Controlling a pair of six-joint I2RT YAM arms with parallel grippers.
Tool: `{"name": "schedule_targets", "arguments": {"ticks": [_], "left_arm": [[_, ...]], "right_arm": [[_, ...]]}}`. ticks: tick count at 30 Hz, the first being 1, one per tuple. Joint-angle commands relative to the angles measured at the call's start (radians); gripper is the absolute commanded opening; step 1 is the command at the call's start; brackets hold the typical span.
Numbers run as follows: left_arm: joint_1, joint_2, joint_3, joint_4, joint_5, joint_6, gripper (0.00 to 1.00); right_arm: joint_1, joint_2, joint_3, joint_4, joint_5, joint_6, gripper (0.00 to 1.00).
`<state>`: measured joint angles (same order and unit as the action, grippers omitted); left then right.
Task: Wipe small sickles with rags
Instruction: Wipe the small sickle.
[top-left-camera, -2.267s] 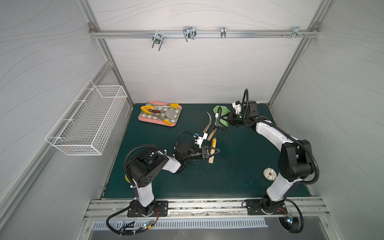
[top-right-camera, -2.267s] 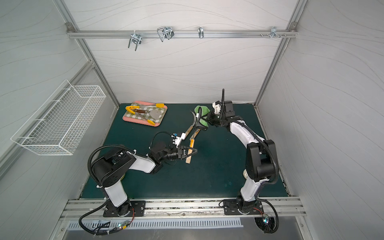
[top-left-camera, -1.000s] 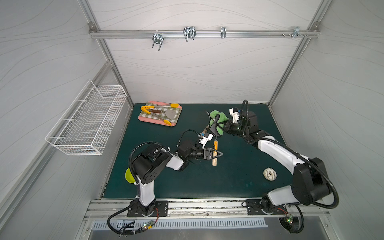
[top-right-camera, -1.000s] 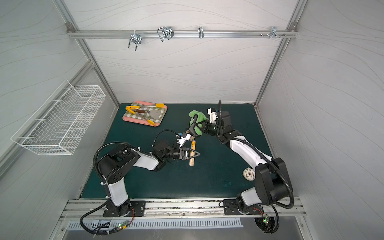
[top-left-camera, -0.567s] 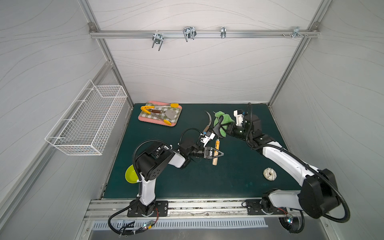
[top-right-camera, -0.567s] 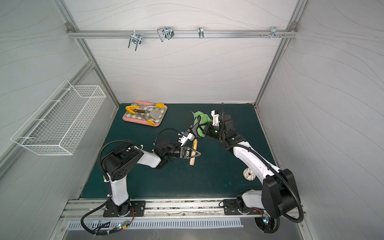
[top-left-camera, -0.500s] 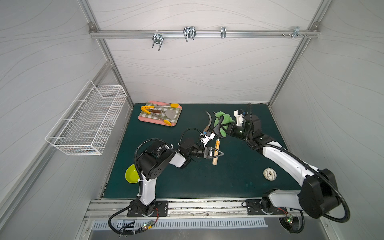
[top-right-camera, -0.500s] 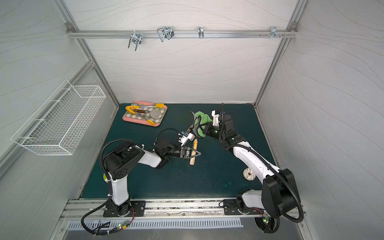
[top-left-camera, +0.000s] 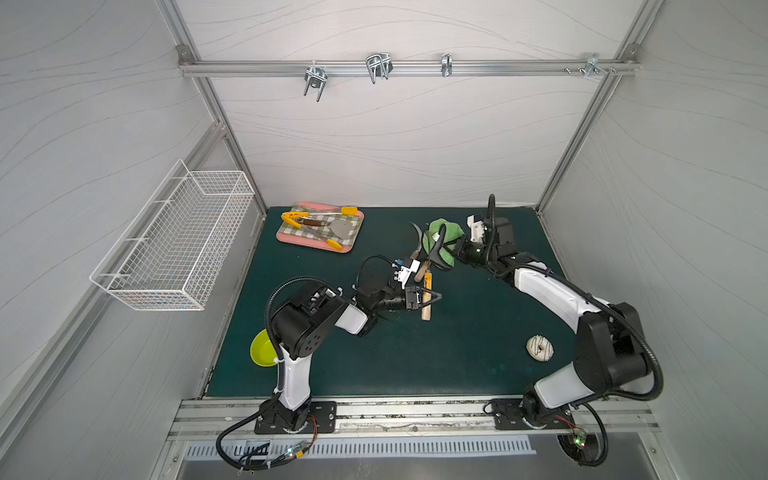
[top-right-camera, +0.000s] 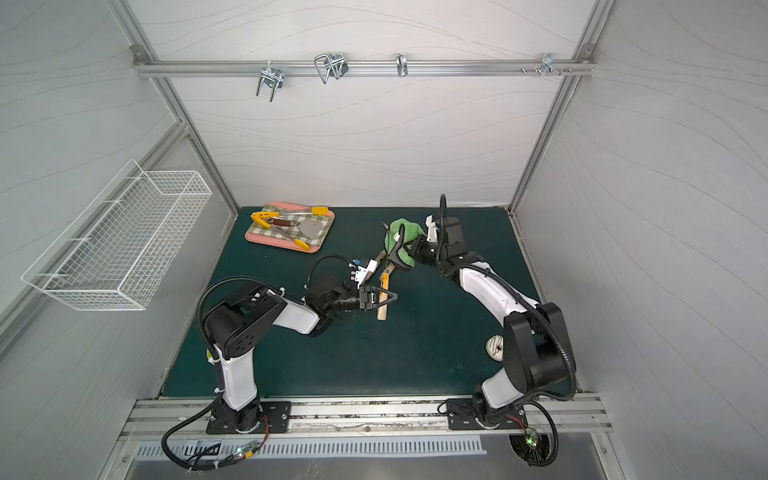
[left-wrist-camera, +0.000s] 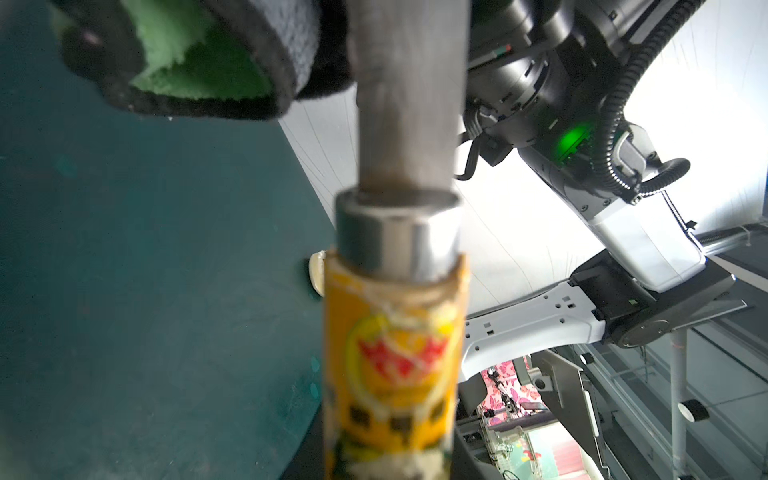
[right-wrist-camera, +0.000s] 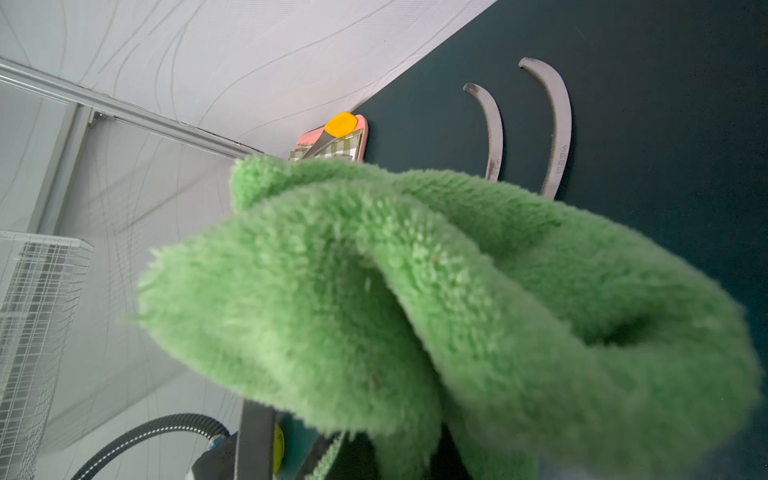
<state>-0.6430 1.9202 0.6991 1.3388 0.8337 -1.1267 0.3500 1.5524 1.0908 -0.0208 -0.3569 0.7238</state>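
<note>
My left gripper (top-left-camera: 435, 297) is shut on the wooden handle of one small sickle (top-left-camera: 428, 279), just below its orange label (left-wrist-camera: 395, 365). That sickle's blade (left-wrist-camera: 409, 91) rises into the rag. The rag (top-left-camera: 444, 231) is fluffy light green with a dark edge (left-wrist-camera: 286, 62). My right gripper (top-left-camera: 455, 250) is shut on it and holds it against the blade. In the right wrist view the rag (right-wrist-camera: 415, 291) hides the jaws. Two more sickle blades (right-wrist-camera: 557, 124) (right-wrist-camera: 493, 133) lie flat on the mat beyond it. A further handle (top-right-camera: 379, 257) shows in a top view.
A pink tray (top-left-camera: 307, 246) with yellow-tipped tongs and a spatula sits at the back left. A wire basket (top-left-camera: 174, 245) hangs on the left wall. A lime bowl (top-left-camera: 262, 351) lies by the left arm's base. A white ring (top-left-camera: 540, 348) lies at the right front.
The right gripper has carried the rag from the back of the mat onto the held sickle's blade, then shifted it slightly back and right. The left gripper keeps its hold.
</note>
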Motion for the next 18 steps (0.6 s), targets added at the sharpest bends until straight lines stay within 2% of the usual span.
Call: {"name": "schedule_targets", "arguments": {"ticks": [1, 6, 10, 18], "left_arm": [[0.046, -0.022, 0.002, 0.010, -0.145, -0.019, 0.00], [0.050, -0.008, 0.002, 0.046, -0.137, -0.044, 0.00], [0.052, 0.002, 0.004, 0.048, -0.136, -0.048, 0.00], [0.052, 0.002, 0.017, 0.072, -0.111, -0.057, 0.00]], "right_arm": [[-0.032, 0.039, 0.076, -0.058, -0.062, -0.027, 0.05], [-0.061, 0.140, 0.183, -0.062, -0.109, -0.046, 0.05], [-0.062, 0.216, 0.257, -0.032, -0.200, -0.045, 0.05], [-0.059, 0.313, 0.357, -0.111, -0.175, -0.101, 0.05]]}}
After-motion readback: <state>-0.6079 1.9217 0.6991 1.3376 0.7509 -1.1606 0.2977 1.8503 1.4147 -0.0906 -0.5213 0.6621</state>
